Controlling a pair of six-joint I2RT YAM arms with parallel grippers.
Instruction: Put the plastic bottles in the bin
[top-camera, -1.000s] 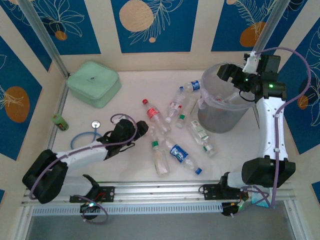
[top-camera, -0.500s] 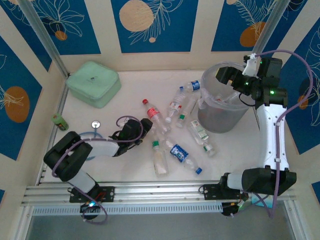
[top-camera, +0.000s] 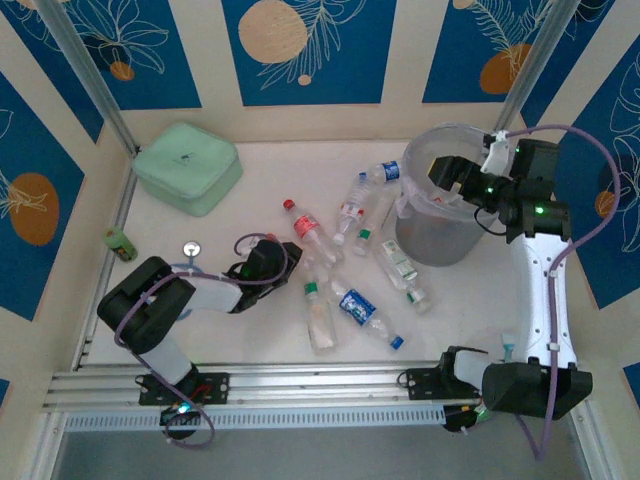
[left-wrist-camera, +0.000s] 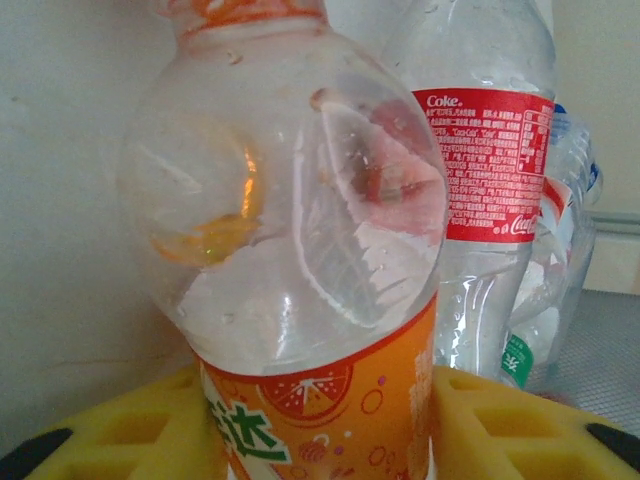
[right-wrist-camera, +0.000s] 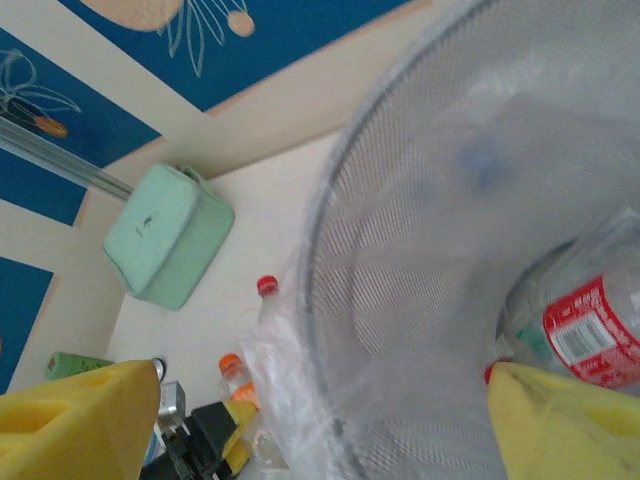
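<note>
Step in hand: pickup. The left pincer (top-camera: 268, 262), well left of the bin (top-camera: 440, 240), has its yellow pads (left-wrist-camera: 110, 430) pressed on both sides of the orange-label bottle (left-wrist-camera: 290, 230), which is clear, empty-looking and dented, low on the counter (top-camera: 250, 330). The right pincer (top-camera: 450, 175) hangs wide and empty over the bin's mouth. Next, probably: lift, carry right, release above the rim. The other bottles (top-camera: 358, 308) lie between.

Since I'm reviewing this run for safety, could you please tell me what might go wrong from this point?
1. The left hand appears to pinch the orange-label bottle at its label only; the smooth, thin bottle may slip or buckle on lifting.
2. The red-label bottle lies close beside it and could be nudged away.
3. The right hand hangs open over the bin; a bottle carried there might strike it.
</note>
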